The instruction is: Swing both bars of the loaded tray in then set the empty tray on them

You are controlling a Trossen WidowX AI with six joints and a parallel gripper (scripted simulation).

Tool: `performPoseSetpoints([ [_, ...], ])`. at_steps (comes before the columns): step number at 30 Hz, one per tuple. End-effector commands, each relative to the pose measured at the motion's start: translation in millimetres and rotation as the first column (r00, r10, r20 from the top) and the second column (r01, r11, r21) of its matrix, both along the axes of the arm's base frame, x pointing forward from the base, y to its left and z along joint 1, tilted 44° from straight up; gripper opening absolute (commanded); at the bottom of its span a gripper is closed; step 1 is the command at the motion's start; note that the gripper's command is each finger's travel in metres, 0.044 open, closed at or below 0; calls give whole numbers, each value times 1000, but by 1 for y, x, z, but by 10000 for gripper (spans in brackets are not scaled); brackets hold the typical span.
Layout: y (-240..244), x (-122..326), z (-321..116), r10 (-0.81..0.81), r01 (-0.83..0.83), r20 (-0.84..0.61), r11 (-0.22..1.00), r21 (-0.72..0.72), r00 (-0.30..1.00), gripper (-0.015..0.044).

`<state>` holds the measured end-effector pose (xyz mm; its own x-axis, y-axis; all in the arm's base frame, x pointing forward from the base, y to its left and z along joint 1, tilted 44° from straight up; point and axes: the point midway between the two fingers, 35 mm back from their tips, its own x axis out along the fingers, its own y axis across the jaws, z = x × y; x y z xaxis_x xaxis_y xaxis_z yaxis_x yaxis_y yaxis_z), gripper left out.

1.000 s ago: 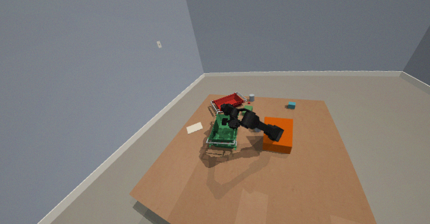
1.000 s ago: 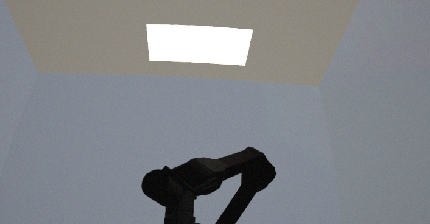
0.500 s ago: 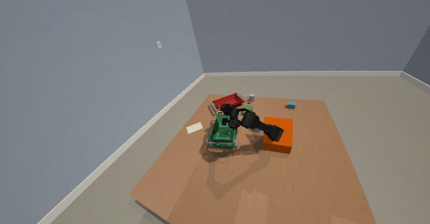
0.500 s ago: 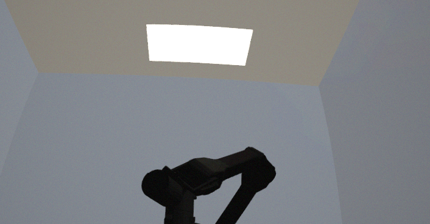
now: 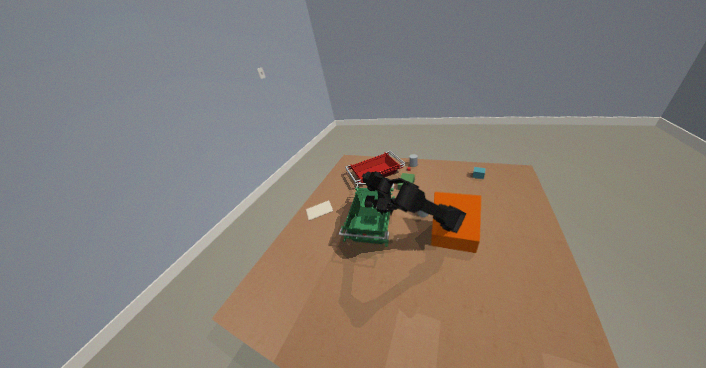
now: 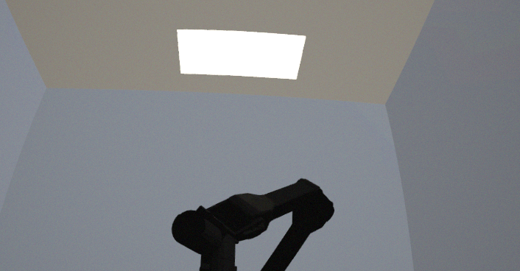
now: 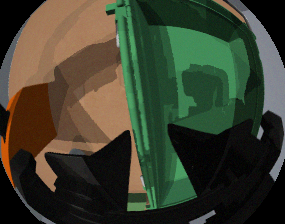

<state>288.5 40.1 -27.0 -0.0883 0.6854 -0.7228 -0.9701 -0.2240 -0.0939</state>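
A green tray (image 5: 367, 221) (image 7: 208, 45) stands lengthwise on the table. No blocks show on its visible floor. A wire bar (image 5: 352, 233) crosses its near end, with a speck of red just below. In the wrist view, small grey bits of wire show along the wall's outer side. Whether a second green tray sits underneath cannot be told clearly. My gripper (image 5: 371, 202) (image 7: 149, 131) is open around the right side wall, one finger outside and one inside, with gaps to the wall. A red tray (image 5: 375, 167) behind has wire bars at both ends.
An orange block (image 5: 457, 210) (image 7: 30, 117) stands to the right, below my arm. A green block (image 5: 407, 178), a grey cylinder (image 5: 413, 160) and a small red piece (image 5: 408, 169) are near the back. A teal block (image 5: 479, 173) is at the back right. A cream card (image 5: 319, 210) lies left.
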Motion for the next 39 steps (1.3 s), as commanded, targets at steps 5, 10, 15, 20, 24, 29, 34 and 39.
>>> performPoseSetpoints([
  [5,0,-1,-2,0,0,-10,1000,-2,1000,293],
  [10,0,-1,-2,0,0,-10,1000,-2,1000,367],
  [15,0,-1,-2,0,0,-10,1000,-2,1000,440],
  [20,0,0,0,0,0,-1,1000,0,1000,440],
  [24,-4,2,4,0,0,-2,1000,-1,1000,440],
  [29,-25,8,23,-2,2,-3,1000,-7,1000,440],
  [34,-50,12,49,-1,1,-6,1000,-9,1000,440],
  [39,-72,11,74,0,0,-10,1000,-7,1000,440],
])
